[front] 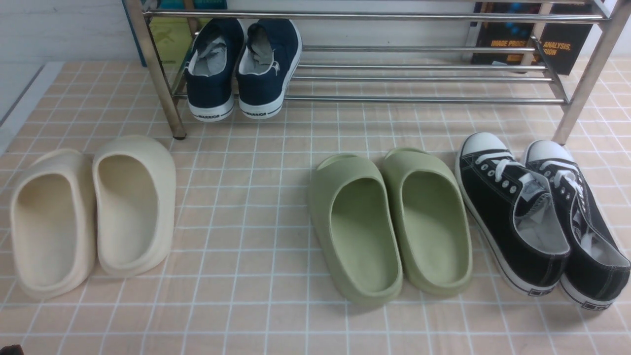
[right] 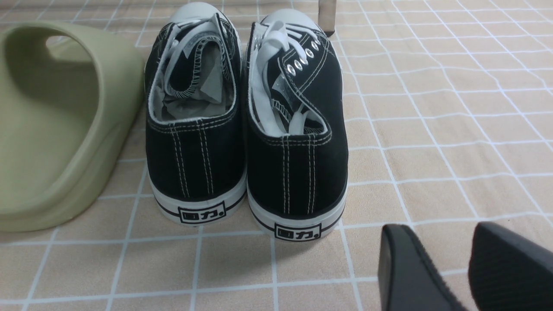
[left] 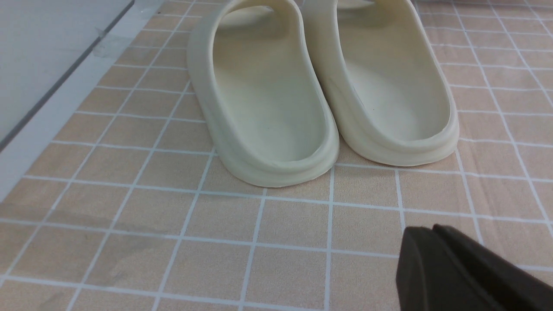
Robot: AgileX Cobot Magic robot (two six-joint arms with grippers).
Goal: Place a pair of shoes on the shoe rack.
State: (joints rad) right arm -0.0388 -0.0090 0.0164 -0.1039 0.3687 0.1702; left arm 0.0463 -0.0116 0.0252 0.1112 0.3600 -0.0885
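Note:
Two navy blue slip-on sneakers, the left one (front: 213, 69) and the right one (front: 268, 66), stand side by side on the lower bars of the silver shoe rack (front: 424, 69), at its left end, heels toward me. My left gripper (left: 427, 235) is shut and empty, low over the checked cloth in front of the cream slides. My right gripper (right: 436, 242) is open and empty, just behind and to the right of the black sneakers' heels. Only the tip of my left gripper shows in the front view, at the bottom left corner.
Cream foam slides (front: 93, 212) lie front left, also in the left wrist view (left: 319, 86). Green slides (front: 389, 222) lie in the middle. Black lace-up sneakers (front: 537, 217) lie at the right, also in the right wrist view (right: 246, 129). A dark book (front: 537, 44) stands behind the rack.

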